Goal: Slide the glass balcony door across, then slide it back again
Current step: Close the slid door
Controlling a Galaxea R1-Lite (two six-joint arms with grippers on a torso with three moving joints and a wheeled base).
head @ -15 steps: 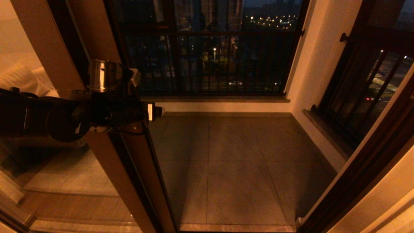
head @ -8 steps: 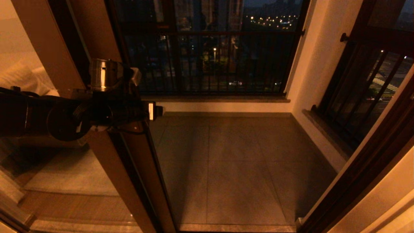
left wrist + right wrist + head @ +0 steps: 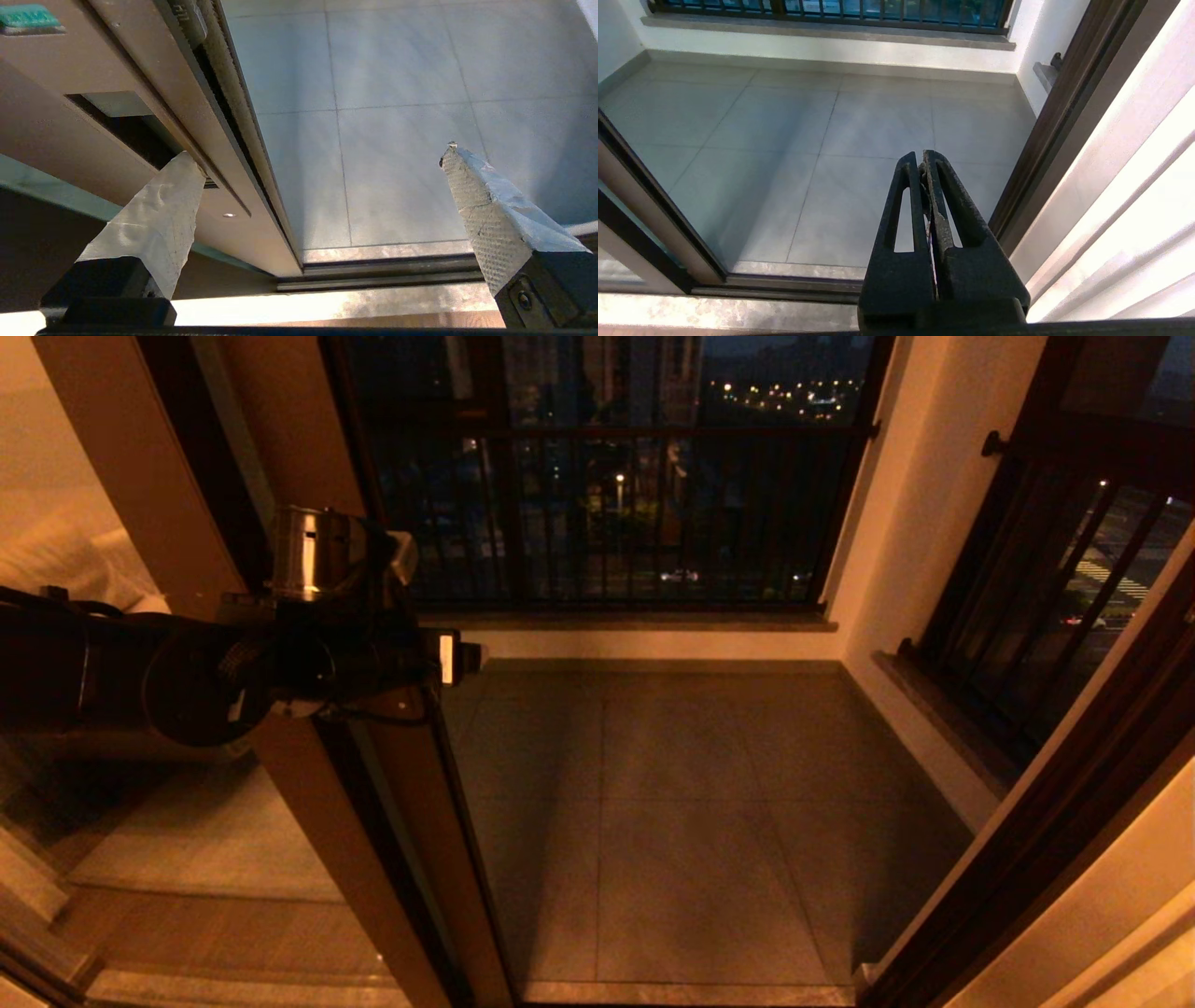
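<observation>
**Left gripper spread across the door's edge, doorway open**

Dim amber light covered the balcony threshold. Nearest me, the left gripper (image 3: 322,158) stood fully spread and held nothing: its tape-wrapped fingers (image 3: 154,210), wedge-shaped with a fine cross-hatched grip face, sat either side of the glass balcony door (image 3: 411,803)'s leading stile. One fingertip lay at the narrow recessed handle slot (image 3: 131,130); whether it touched metal I could not tell. The door's smooth brown frame carried a fuzzy brush strip along its edge and ran down to the dark floor track (image 3: 383,273). In the head view the door stood on the left of the opening, and the black arm hid the stretch of stile it crossed. The right gripper (image 3: 923,161) hung parked low by the right jamb, its ribbed black fingers pressed together on nothing. Beyond lay large matte grey floor tiles (image 3: 691,821), then a stone sill under the black-barred windows (image 3: 607,513), with city lights behind. The door's top was cut off.
</observation>
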